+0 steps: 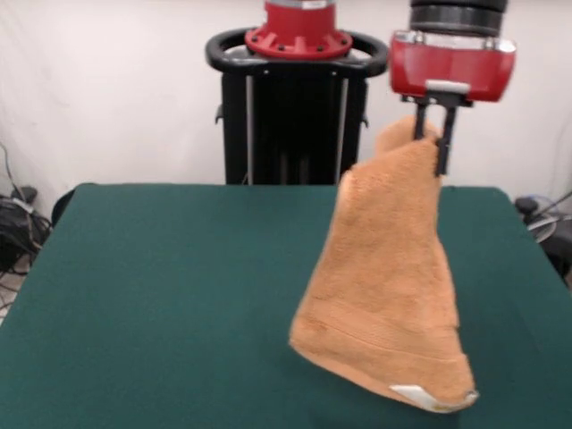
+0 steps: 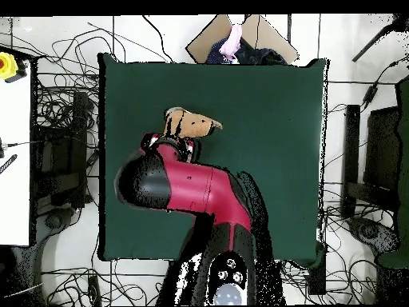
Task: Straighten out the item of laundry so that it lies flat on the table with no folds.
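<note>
Green-felt tabletop [image 1: 161, 286] lies beneath the orange towel [image 1: 384, 295], which hangs lengthwise straight down from the tool [image 1: 433, 147] clamped on its top corner, label end lowest.

front view: camera across table [image 1: 179, 268], level low, facing robot pedestal [image 1: 295, 107] at far side; table fills lower half of frame, side edges cut. overhead view: camera high above, looking straight down, whole table [image 2: 264, 160] plus floor cables around; robot base at bottom. shared: green tabletop, red arm [image 2: 192, 188], hanging towel [image 1: 384, 295].
</note>
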